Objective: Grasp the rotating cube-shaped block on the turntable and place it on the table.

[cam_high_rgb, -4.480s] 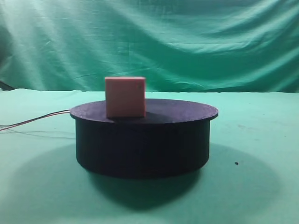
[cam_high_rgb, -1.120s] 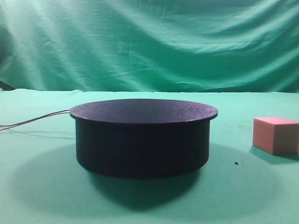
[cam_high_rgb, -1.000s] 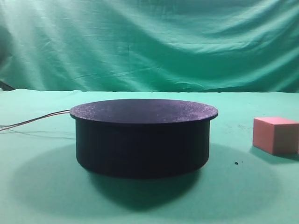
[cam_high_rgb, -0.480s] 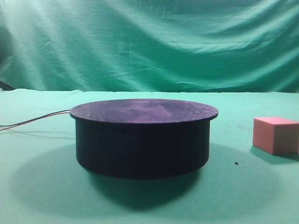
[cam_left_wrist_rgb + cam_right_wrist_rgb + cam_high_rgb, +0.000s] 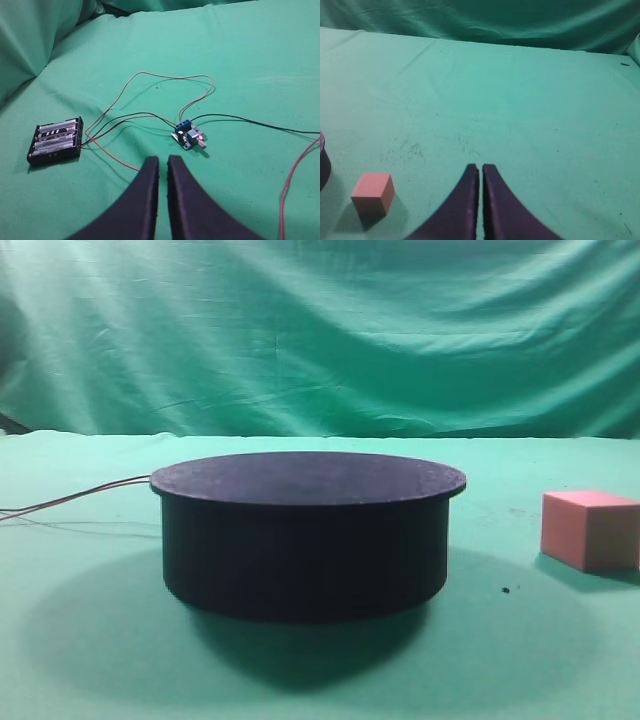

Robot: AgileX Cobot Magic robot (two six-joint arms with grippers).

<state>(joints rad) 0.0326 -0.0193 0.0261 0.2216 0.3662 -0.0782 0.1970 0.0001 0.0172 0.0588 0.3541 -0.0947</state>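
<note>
While our right pincer (image 5: 480,167) hangs pressed together, the cube-shaped block (image 5: 373,192) rests on the table (image 5: 530,110) to its left, beside the turntable (image 5: 305,530); our left pincer (image 5: 163,160) is likewise closed, empty.

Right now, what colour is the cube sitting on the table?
Pinkish-salmon, plain and matte. The cube shows best in the right wrist view.

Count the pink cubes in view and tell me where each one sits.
1. The cube-shaped block rests on the table, right of the turntable and apart from it. Others could hide behind the turntable.
</note>
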